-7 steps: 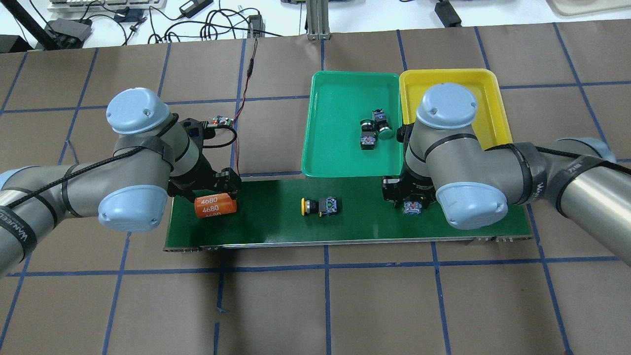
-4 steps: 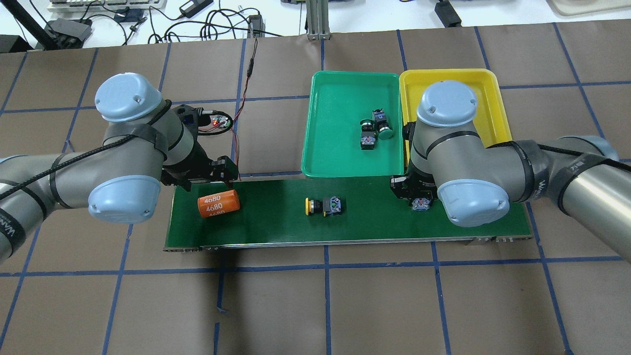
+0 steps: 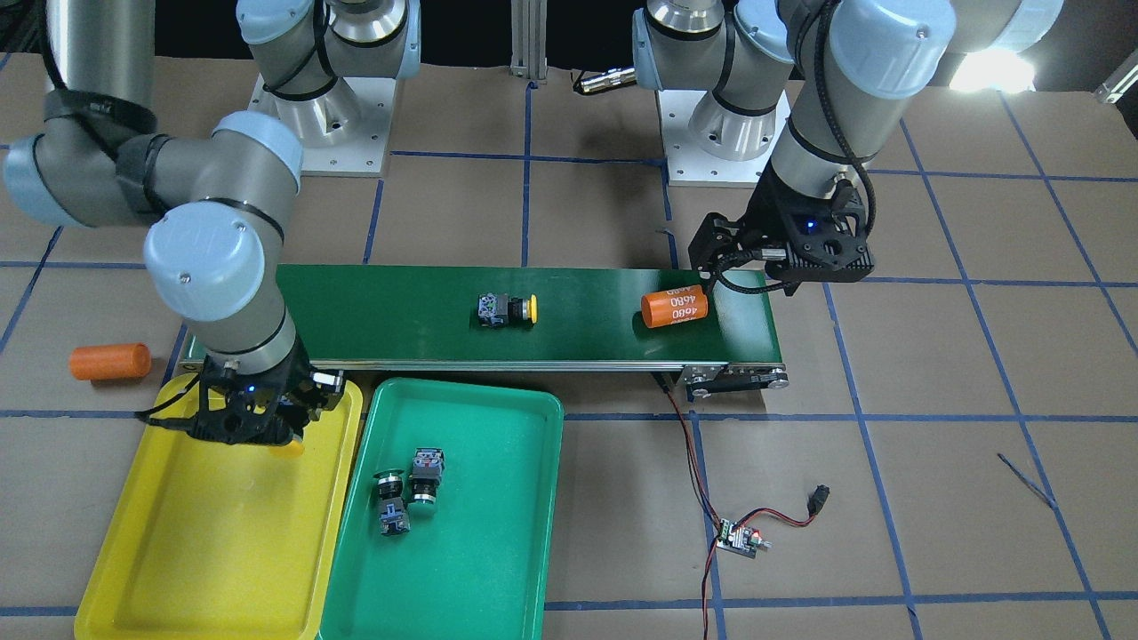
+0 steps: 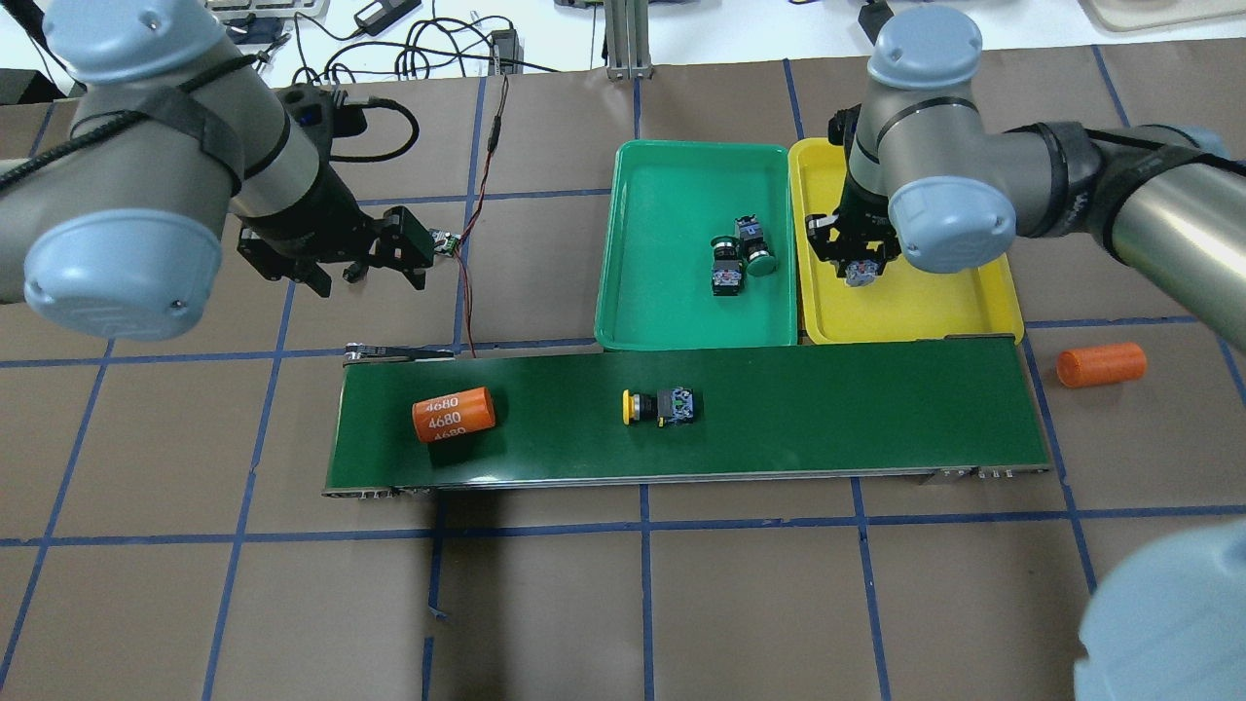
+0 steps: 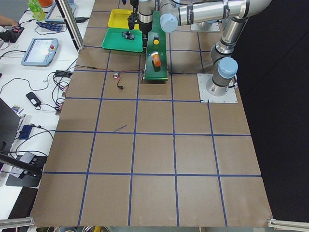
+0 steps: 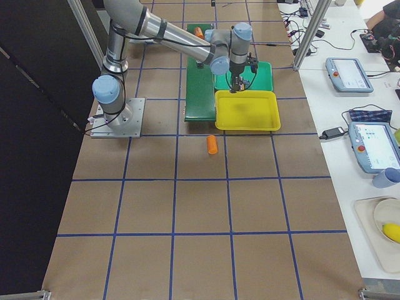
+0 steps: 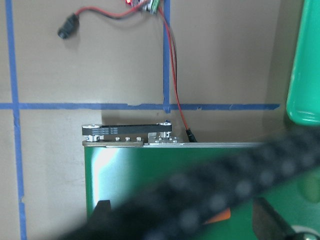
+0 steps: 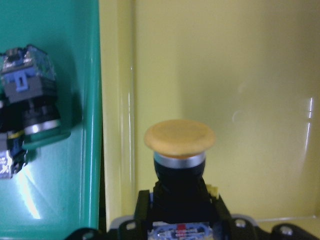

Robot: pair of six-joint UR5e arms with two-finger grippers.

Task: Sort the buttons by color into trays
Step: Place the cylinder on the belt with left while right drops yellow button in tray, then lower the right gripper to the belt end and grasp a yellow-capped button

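My right gripper is shut on a yellow-capped button and holds it over the near left corner of the yellow tray. It also shows in the front view. A second yellow button lies on its side on the dark-green belt. Two green buttons lie together in the teal green tray. My left gripper is open and empty, raised over the table behind the belt's left end.
An orange cylinder marked 4680 lies on the belt's left part. Another orange cylinder lies on the table right of the belt. A small circuit board with red wires sits beyond the belt's left end.
My right gripper has lifted the yellow button off the belt and carried it over the yellow tray. My left gripper rose back, away from the orange cylinder. Cylinder and belt button drifted right.
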